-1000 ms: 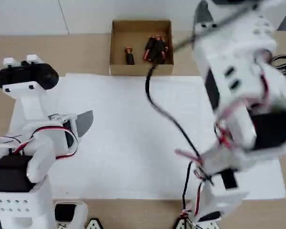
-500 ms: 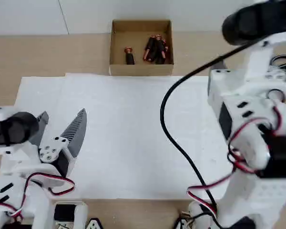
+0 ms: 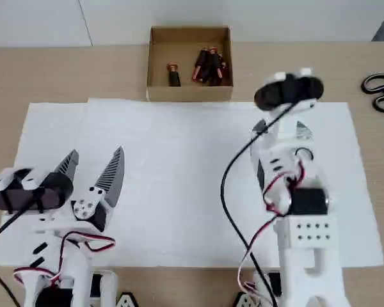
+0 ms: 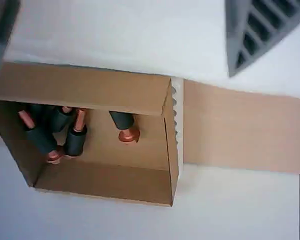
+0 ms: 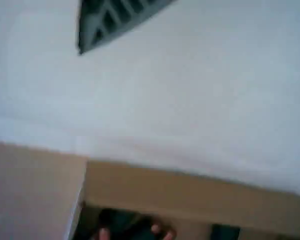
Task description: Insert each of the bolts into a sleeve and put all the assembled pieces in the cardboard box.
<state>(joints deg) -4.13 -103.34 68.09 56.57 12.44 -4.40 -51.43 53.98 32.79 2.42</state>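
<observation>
The cardboard box (image 3: 155, 64) stands at the table's far edge, middle. Several assembled pieces (image 3: 208, 66), black sleeves with copper bolts in them, lie inside, and one more (image 3: 173, 74) lies apart toward the box's left. My left gripper (image 3: 93, 171) is open and empty, low over the near left of the white sheet and pointing at the box. The left wrist view shows the box (image 4: 171, 145) with the pieces (image 4: 46, 134) in it. My right gripper (image 3: 281, 131) hangs over the sheet's right side, below its camera. The box edge (image 5: 190, 190) crosses the right wrist view.
A white foam sheet (image 3: 179, 185) covers most of the table. Scissors (image 3: 379, 89) lie on bare wood at the far right. A black cable (image 3: 233, 173) loops from the right arm down to the near edge.
Both arms have drawn back toward their bases. The right arm dropped from close under the camera to a folded pose. The left gripper swung out and now points at the box.
</observation>
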